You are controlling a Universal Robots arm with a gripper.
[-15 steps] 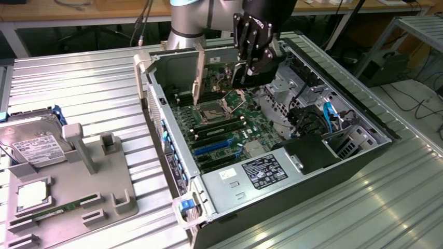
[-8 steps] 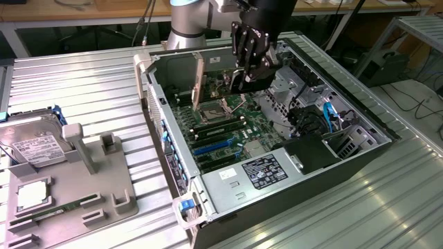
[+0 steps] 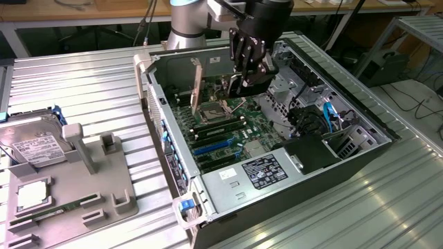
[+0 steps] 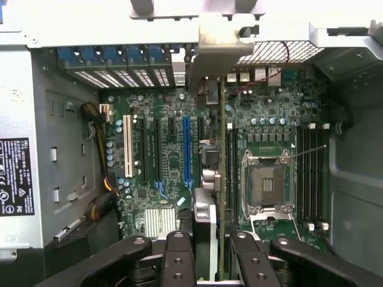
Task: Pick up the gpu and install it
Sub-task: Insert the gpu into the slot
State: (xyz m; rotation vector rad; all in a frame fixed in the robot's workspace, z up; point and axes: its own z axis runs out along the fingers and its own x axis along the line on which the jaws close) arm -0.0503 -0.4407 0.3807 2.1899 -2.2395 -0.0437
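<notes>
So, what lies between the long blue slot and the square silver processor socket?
In the wrist view, the thin flat dark expansion card, held edge-on in the tool, runs between them over the green board.

Exterior view high, oblique over case (image 3: 291, 212); wrist view close, down inside.

A ribbed metal table (image 3: 83, 83) stands before wooden workbenches (image 3: 69, 13) on a grey floor (image 3: 422, 88).
</notes>
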